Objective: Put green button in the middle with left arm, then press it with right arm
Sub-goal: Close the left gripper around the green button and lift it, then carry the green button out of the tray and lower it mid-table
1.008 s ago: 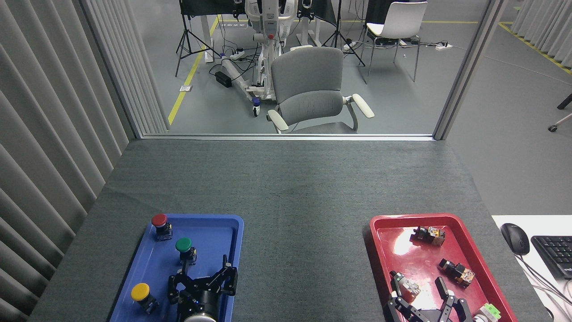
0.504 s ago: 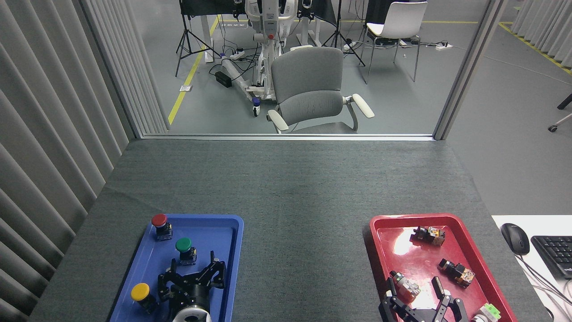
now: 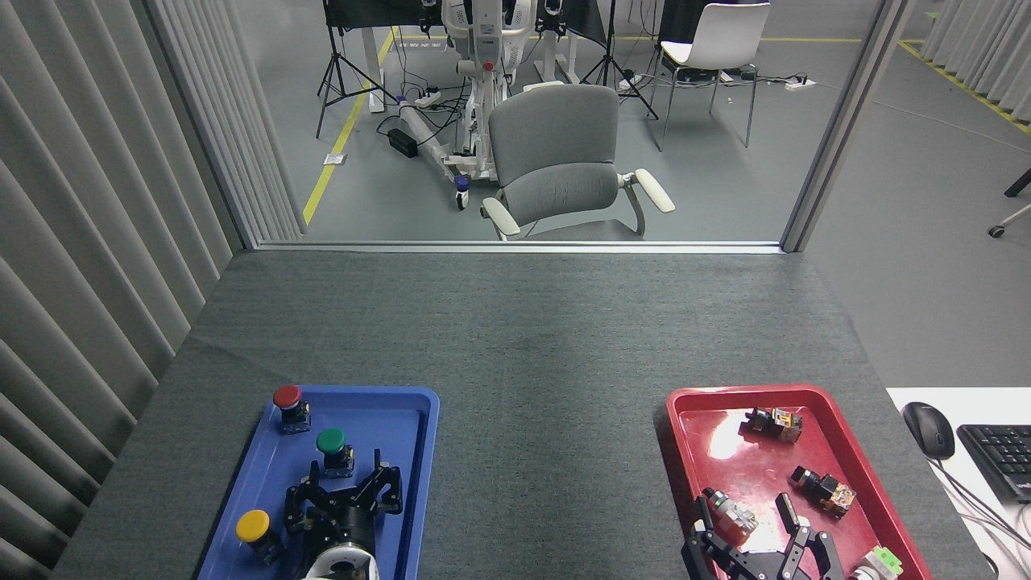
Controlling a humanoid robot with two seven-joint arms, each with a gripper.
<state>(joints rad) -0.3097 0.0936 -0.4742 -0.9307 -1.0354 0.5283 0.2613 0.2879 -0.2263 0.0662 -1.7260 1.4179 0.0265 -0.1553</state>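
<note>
Beyond the tabletop (image 3: 515,338), past a glass partition, stood a grey office chair (image 3: 556,165) on a grey floor, with tripods, cables and a white chair (image 3: 717,48) further back. Grey felt across the tabletop, bare in the middle (image 3: 548,451) between two trays. Near the left edge lay a blue tray (image 3: 423,451) holding three buttons: red (image 3: 287,400) at the far corner, green button (image 3: 331,445) mid-tray, upright on its black base, yellow (image 3: 254,532) at the near side. Just in front of the green button hovered the left gripper (image 3: 346,471), spread wide, fingers (image 3: 380,474) reaching to either side of the base but not closed on it; could not tell whether touching. Near the right edge lay a red tray (image 3: 838,419) with several small switch blocks (image 3: 773,423) scattered inside. Over its near end hung the right gripper (image 3: 745,515), fingers parted, empty, one finger close beside a block. To the far right, on a white desk, sat a mouse (image 3: 928,428) and part of a keyboard (image 3: 1003,459).
</note>
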